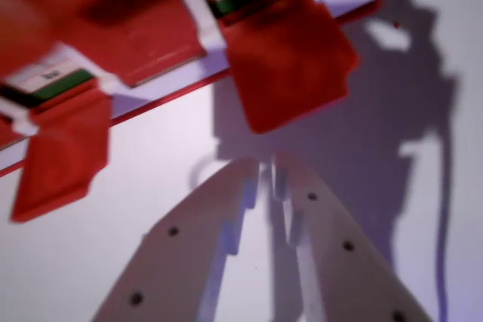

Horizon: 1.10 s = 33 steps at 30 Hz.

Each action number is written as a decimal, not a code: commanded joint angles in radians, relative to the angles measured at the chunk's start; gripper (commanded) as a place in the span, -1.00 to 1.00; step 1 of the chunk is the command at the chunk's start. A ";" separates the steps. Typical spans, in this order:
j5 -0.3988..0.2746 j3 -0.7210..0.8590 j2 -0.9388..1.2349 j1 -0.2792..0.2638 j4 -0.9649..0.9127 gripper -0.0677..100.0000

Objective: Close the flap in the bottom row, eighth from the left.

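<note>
Nearest the lens, the white plastic two-fingered gripper (pixel 270 175) is pointing up the frame from the bottom edge, its jaws standing almost together with only a thin slit between the tips, and nothing is being held between them. It is hovering over the pale white tabletop (pixel 151 179), just short of the board's lower edge.

Starting at the wrist view's left, a red rectangular plastic flap (pixel 64 152) is hanging open, folded down past the board's edge onto the table, and it is looking blurred. Above it a small picture strip with a green band (pixel 49 84) is showing in the uncovered slot. Next along, a red flap (pixel 147 32) is lying flat over its slot on the red-edged game board (pixel 166 88). Further right, another open red flap (pixel 290 62) is hanging down over the edge, directly above the gripper tips and not touching them; whether this is the eighth one cannot be told. Toward the right, a dark shadow (pixel 392 133) is falling across the table.
</note>
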 commanded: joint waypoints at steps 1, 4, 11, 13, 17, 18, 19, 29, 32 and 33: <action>-0.005 -0.106 0.020 -0.002 -0.012 -0.95; -0.002 -0.120 -0.002 0.000 -0.020 -0.95; 0.000 -0.133 -0.041 0.003 -0.072 -0.96; 0.000 -0.138 -0.051 0.003 -0.084 -0.96; 0.005 -0.155 -0.064 0.005 -0.115 -0.96; 0.005 -0.158 -0.067 0.005 -0.124 -0.96; 0.008 -0.160 -0.069 0.006 -0.135 -0.96; 0.025 -0.163 -0.072 0.008 -0.184 -0.96; 0.029 -0.163 -0.074 0.008 -0.190 -0.96; 0.032 -0.163 -0.074 0.008 -0.193 -0.96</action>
